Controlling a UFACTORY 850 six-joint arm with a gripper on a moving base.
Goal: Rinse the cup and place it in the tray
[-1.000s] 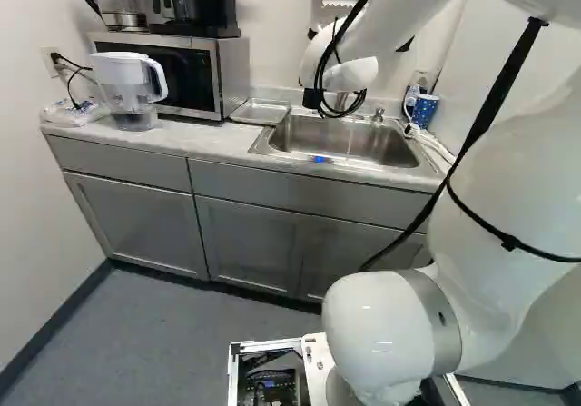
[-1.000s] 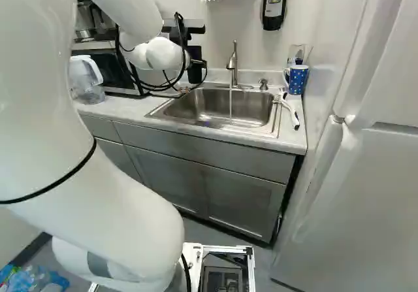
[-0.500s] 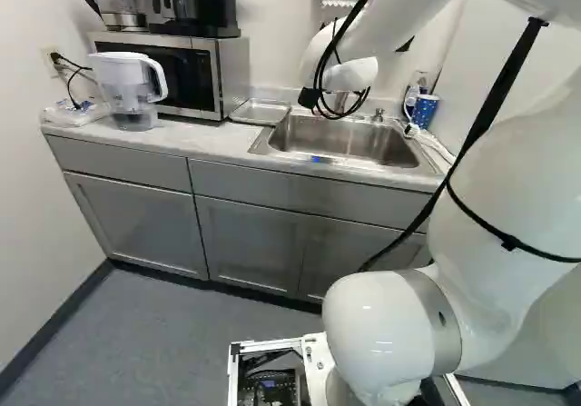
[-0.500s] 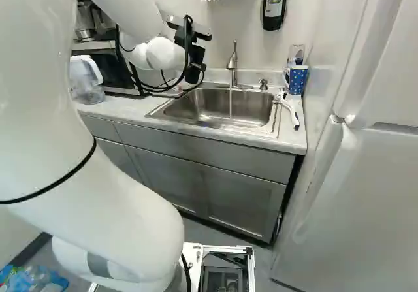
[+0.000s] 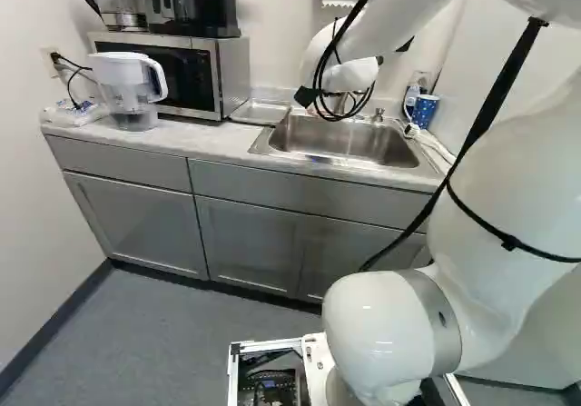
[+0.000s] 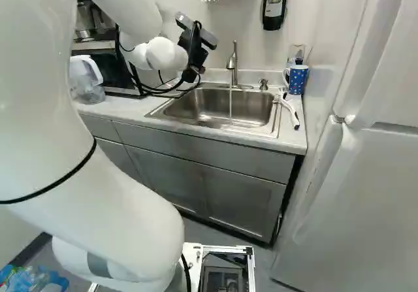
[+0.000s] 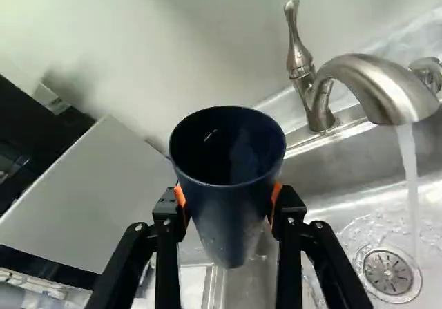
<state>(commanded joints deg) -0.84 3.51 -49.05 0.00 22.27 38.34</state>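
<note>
In the right base view the black gripper (image 6: 194, 51) hangs over the sink's left end, its fingertips hidden. The wrist view shows the gripper (image 7: 228, 205) shut on a dark blue cup (image 7: 235, 216), an orange pad on either side. The cup's open mouth faces the camera; droplets cling to its outside. Water (image 7: 411, 171) streams from the faucet (image 7: 366, 81) into the sink (image 6: 219, 106), to one side of the cup and apart from it. A shallow tray (image 5: 261, 111) stands on the counter between microwave and sink.
A microwave (image 5: 172, 74) and a water pitcher (image 5: 132, 88) stand left of the tray. Past the sink's other end are a blue dotted mug (image 6: 297, 80) and a white-handled brush (image 6: 290, 112). A soap dispenser (image 6: 275, 3) hangs on the wall.
The gripper has turned and tilted at the wrist over the sink's left end, carrying the cup; its cables shifted slightly. The base and the rest of the arm have stayed put.
</note>
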